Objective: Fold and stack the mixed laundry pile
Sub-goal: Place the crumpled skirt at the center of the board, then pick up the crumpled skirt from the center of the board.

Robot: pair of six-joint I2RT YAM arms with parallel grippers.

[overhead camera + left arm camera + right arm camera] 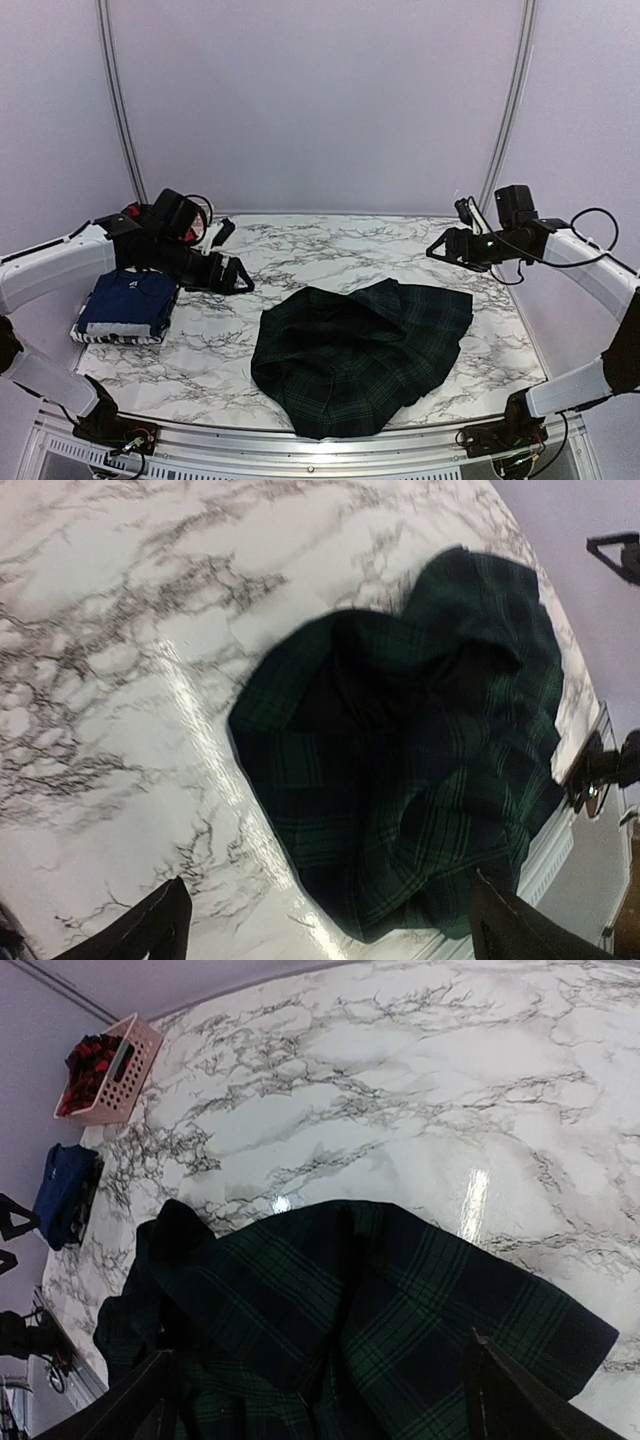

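Hands spread, plaid loose mid-table

Your left hand (238, 277) hangs over the left part of the table (300, 245). Its fingers (165, 925) are spread wide and there is nothing between them. The plaid garment (360, 355) lies crumpled and unfolded at the centre-front of the table. It is to the right of that hand, nearer the arm bases, and apart from it. From the left wrist you see the cloth spread out beyond the two fingertips, with its near hem close to the table's front edge.

Your right hand (437, 248) is raised over the far right side, also spread wide and holding nothing. The plaid lies below it, to its left and nearer the front. The right wrist camera looks down on the cloth with a fingertip at each side of the picture. The top view shows the hand raised clear of the cloth, not touching it.

The folded navy piece (128, 300) sits at the table's left edge on top of the striped piece (115, 337), just beside your left forearm. The red shirt (92, 1065) lies in the basket (135, 1070) at the far left corner, behind the left arm and well apart from both hands.
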